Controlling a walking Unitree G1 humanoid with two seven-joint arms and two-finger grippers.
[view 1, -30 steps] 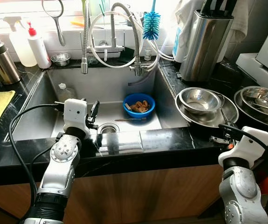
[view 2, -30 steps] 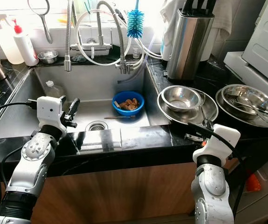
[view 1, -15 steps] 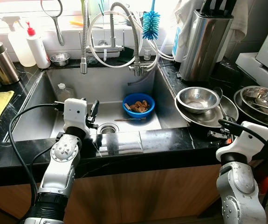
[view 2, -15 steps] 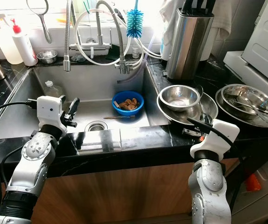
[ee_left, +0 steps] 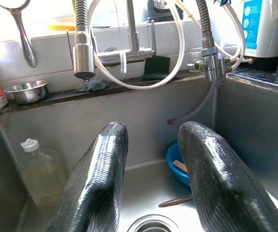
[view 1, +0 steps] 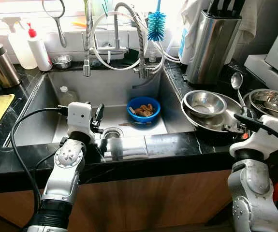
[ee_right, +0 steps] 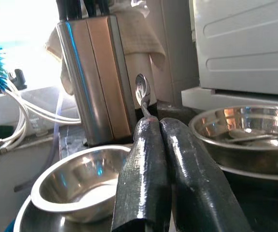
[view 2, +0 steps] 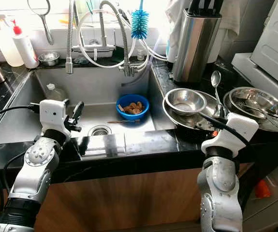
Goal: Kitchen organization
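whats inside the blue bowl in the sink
The blue bowl on the sink floor holds a heap of brownish food scraps; what they are is unclear. The bowl's bottom under the heap is covered. A thin utensil lies just outside it.

Both eye views look steeply down from head height onto the sink (view 1: 42,96), sharing counter and faucet (view 2: 124,29). The left wrist view sits just above the basin's front edge facing the faucet; the right wrist view looks closely along the counter toward the knife block (ee_right: 97,77).

Polished metal spoon (ee_right: 142,94) between the right gripper (ee_right: 153,126)'s glossy ribbed black fingers; shiny steel bowl (ee_right: 76,186) just beside them.
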